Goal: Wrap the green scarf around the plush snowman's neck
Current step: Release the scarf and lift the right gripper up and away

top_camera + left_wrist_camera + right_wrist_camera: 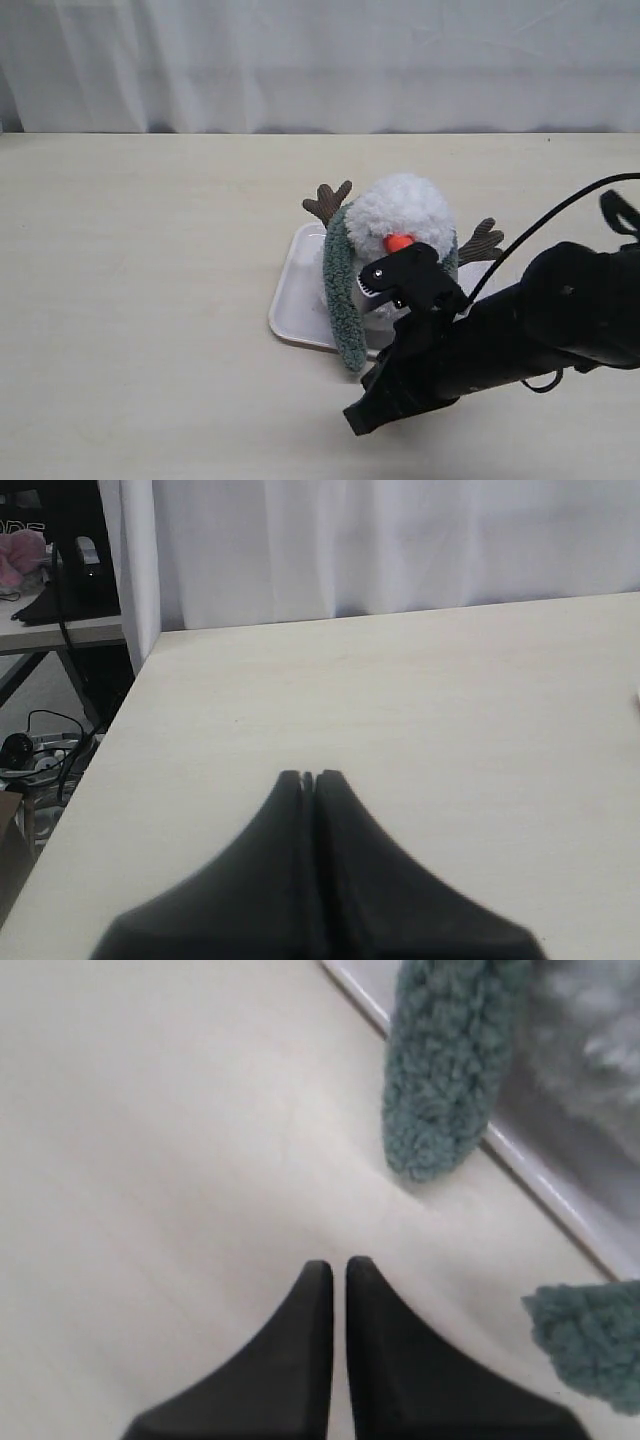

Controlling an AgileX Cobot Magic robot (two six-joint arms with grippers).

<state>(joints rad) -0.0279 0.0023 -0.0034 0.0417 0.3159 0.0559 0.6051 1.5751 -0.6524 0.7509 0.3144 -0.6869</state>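
Black and pinched shut on nothing, my right claw (330,1265) slants low over the counter (150,300), just before one white tray (293,300). On the tray stands one snowman (400,210), with one green scarf (345,300) draped round its neck. My left claw (308,777) is closed too, and empty.

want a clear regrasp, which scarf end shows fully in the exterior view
The scarf end on that view's left, hanging past the tray edge; the other end is hidden behind the right arm.
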